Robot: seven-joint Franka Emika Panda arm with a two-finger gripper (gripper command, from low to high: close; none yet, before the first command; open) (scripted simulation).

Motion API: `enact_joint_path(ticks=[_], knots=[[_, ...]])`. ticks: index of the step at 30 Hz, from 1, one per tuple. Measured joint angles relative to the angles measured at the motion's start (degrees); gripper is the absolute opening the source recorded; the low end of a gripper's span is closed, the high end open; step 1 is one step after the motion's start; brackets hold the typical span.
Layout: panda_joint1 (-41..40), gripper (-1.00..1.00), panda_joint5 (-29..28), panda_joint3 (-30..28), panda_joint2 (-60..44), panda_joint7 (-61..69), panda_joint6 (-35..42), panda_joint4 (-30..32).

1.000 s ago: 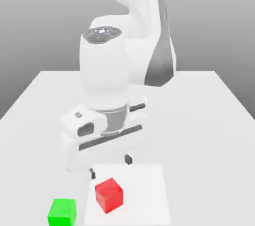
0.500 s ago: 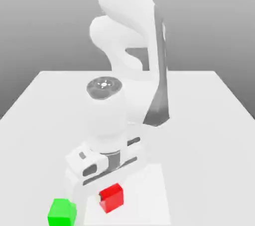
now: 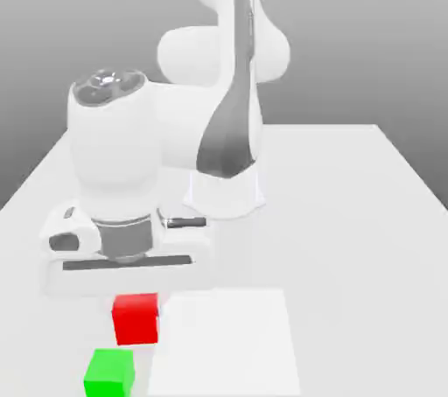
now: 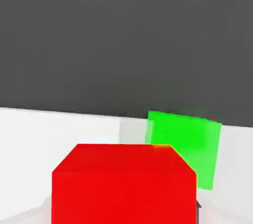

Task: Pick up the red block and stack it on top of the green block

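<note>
Exterior view, item one: the red block (image 3: 136, 317), held clear of the worktop (image 3: 350, 212) directly beneath the arm's white hand, up and slightly toward the exterior view's right of the green block (image 3: 109, 372), which rests on the worktop near the front edge. Item two: the end effector (image 3: 131, 295), pressed in on the red block, its fingers hidden behind the hand's housing. Item three: a pale square patch (image 3: 227, 343) on the worktop, just beside both blocks on the exterior view's right, unoccupied. Hand view, item one: the red block (image 4: 123, 183) close against the camera, pinched in the end effector (image 4: 123, 208). Item two: the green block (image 4: 185, 151) beyond it and off to one side, partly covered by the red. You are, by my reading, in the carry step: lifted, not yet aligned. Your next move calls for shifting the red block until it sits squarely over the green, then lowering. The exterior view gives you the height gap between blocks; the hand view gives you the sideways offset.
</note>
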State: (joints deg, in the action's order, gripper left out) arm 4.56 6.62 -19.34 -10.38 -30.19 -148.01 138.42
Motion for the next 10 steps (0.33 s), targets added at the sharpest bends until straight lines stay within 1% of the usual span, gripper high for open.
enact_joint_path(ticks=[2, 6, 7, 10], knots=[[-0.41, -1.00, 0.88, -0.88, -1.08, -3.62, 0.56, -1.51], [-2.46, -1.00, 6.04, 1.55, -8.32, -1.44, -5.23, -2.52], [-2.88, 1.00, 6.88, 2.10, -9.51, -0.90, -6.23, -2.63], [-2.88, 1.00, 6.88, 2.10, -9.51, -0.89, -6.23, -2.63]])
